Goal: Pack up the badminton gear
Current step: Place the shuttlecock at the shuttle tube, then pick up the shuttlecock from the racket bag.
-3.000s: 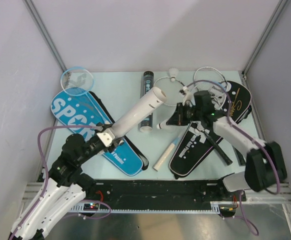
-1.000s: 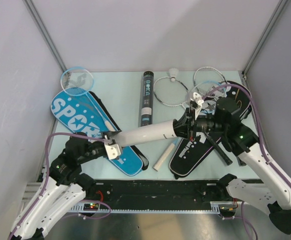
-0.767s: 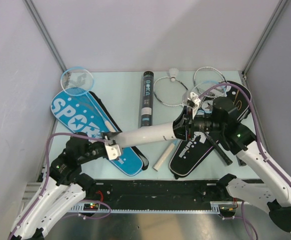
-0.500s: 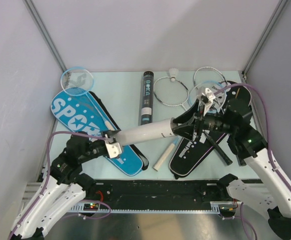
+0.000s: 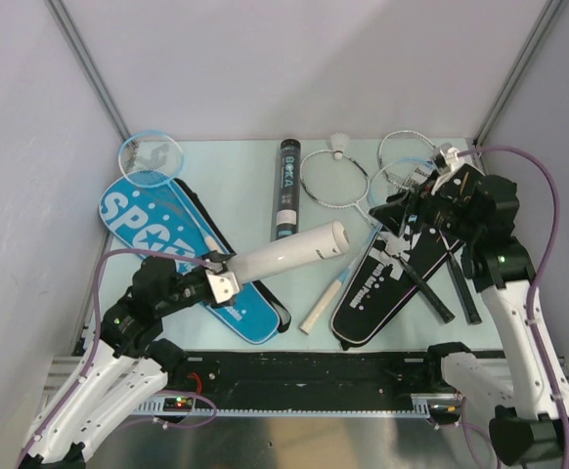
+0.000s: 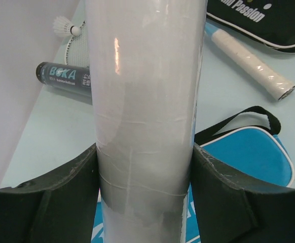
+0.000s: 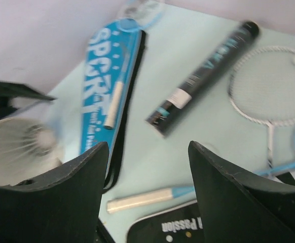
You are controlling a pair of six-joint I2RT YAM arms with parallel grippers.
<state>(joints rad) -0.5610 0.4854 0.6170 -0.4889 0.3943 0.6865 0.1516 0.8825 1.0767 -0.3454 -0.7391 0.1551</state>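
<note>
My left gripper [image 5: 222,282] is shut on the lower end of a white tube [image 5: 289,252], which slants up to the right over the blue "SPORT" cover [image 5: 157,220]. In the left wrist view both fingers press the white tube [image 6: 145,101]. My right gripper [image 5: 394,217] hangs open and empty to the right of the tube's mouth, above the black cover [image 5: 377,283]. The right wrist view looks into the tube's open end [image 7: 15,154], where a white shuttlecock [image 7: 36,136] sits inside. Another shuttlecock [image 5: 340,145] lies at the back by the silver racket [image 5: 333,178].
A black tube [image 5: 286,191] lies lengthwise in the middle of the table. A light blue racket's white grip [image 5: 326,303] rests beside the black cover. Another light blue racket's round head [image 5: 151,156] sits at the back left. Grey walls close in both sides.
My right gripper was shut at the white tube's mouth; it has opened and drawn back to the right. The left gripper still holds the tube, which has swung slightly upward.
</note>
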